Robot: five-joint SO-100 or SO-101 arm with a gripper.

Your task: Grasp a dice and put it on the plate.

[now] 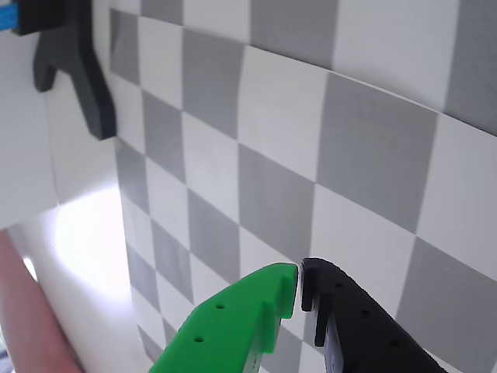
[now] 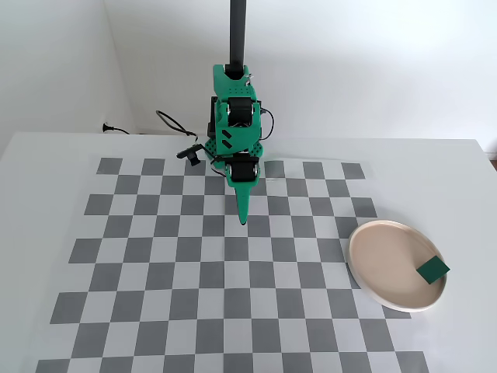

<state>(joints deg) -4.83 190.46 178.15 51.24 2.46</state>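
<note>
Two fingertips, one green and one black, meet at the bottom of the wrist view: the tool (image 1: 300, 281) is clenched with nothing between them, above the checkered mat (image 1: 279, 116).

From the fixed view, the tool (image 2: 243, 220) points down at the mat in the middle of the worktop (image 2: 46, 155), well apart from the plate (image 2: 365, 241). The dice (image 2: 432, 269) lies already on the plate, near its right rim. I judge that the task looks finished; the arm should just stay away from the plate.

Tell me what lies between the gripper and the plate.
Nothing: in the fixed view, only bare checkered mat separates the gripper from the plate, where the dice lies.
</note>
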